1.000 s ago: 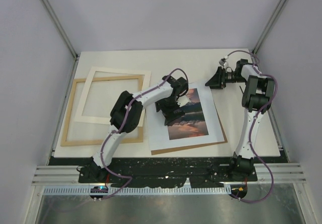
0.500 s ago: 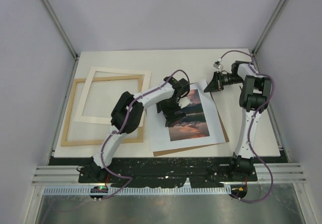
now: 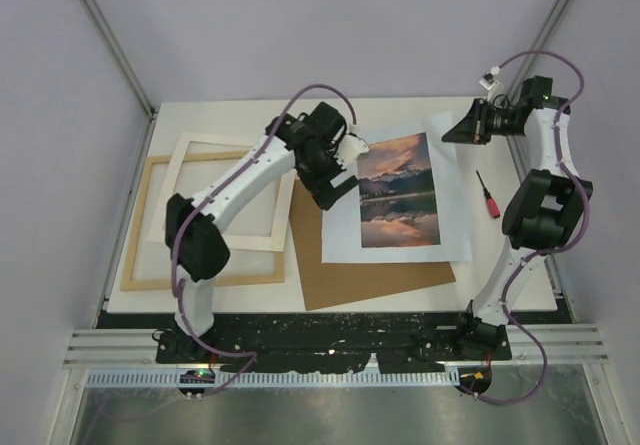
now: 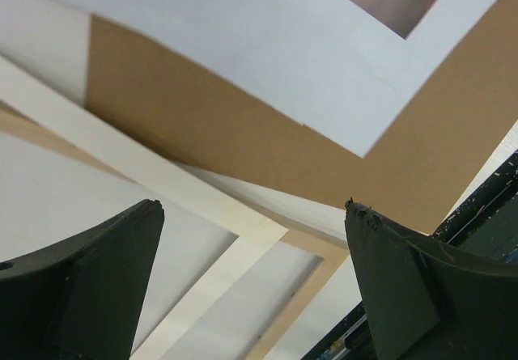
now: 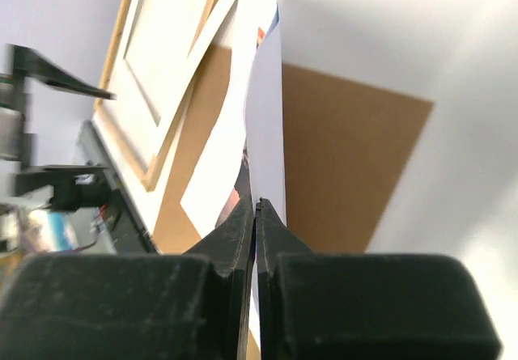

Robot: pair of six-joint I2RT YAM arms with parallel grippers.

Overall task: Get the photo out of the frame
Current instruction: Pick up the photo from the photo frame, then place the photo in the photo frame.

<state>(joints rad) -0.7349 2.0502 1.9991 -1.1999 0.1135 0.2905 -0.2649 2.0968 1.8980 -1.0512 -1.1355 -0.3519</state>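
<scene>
The photo (image 3: 398, 200) is out of the frame (image 3: 135, 237) and lies tilted across the brown backing board (image 3: 390, 280), right of the cream mat (image 3: 235, 145), with its far right corner raised. The right gripper (image 5: 256, 206) has its fingers pressed together on that corner, and the sheet bows away from the pinch. It looks like thin, light, floppy paper that would crease or tear under a sharp pull, so a hold on the white margin, clear of the print, seems safest. The left gripper (image 4: 252, 206) hangs over the photo's left edge, fingers spread and holding nothing. A red-handled screwdriver (image 3: 487, 196) lies near the photo's right edge.
</scene>
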